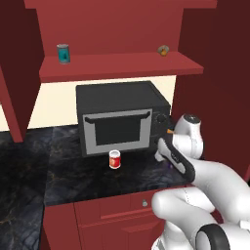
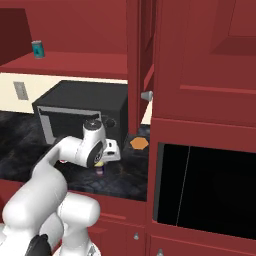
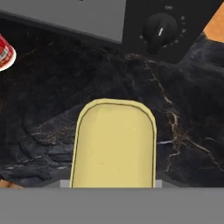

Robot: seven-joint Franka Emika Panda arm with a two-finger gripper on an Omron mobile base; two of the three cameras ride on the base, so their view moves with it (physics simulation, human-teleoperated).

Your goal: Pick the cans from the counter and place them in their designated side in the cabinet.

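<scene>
My gripper (image 2: 100,166) hangs low over the black counter (image 1: 73,183), just right of the microwave's front, and is shut on the navy-blue can (image 2: 100,171). In the hand view this can's yellow top (image 3: 113,144) sits right under the hand and hides the fingertips. I cannot tell whether the can rests on the counter or hangs just above it. The red can (image 1: 114,159) with its white label stands upright on the counter in front of the microwave door, to the left of the gripper, and its edge (image 3: 4,52) shows at the hand view's left. The dark red cabinet's shelf (image 1: 122,67) runs above.
A black-and-grey microwave (image 1: 117,117) stands on the counter under the shelf. On the shelf a teal can (image 1: 63,53) stands at the left and a small tan object (image 1: 163,50) at the right. An orange hexagon (image 2: 139,143) lies beside the microwave. A tall dark red unit (image 2: 210,100) rises on the right.
</scene>
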